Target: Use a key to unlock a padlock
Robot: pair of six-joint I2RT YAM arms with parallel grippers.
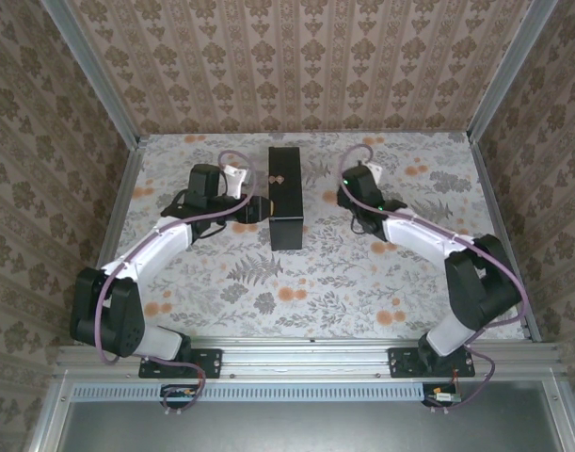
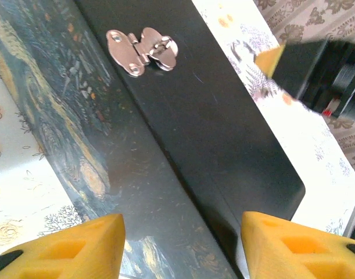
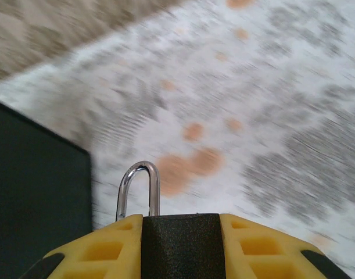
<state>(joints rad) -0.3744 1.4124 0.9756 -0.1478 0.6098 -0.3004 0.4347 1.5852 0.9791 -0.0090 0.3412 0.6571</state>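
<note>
Right of the long black painted box (image 2: 223, 151), your right gripper (image 3: 180, 241) clenches the small silver-shackled padlock (image 3: 156, 195), presumably steadying it; your left gripper (image 2: 180, 244) gapes empty above the box.

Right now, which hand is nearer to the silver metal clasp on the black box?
Left. The open left hand is at the black box, the silver clasp just ahead. The right hand, gripping a silver-shackled padlock, is off the box's other side.

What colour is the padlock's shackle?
Shiny silver; the shackle shows best in the right wrist view.
</note>
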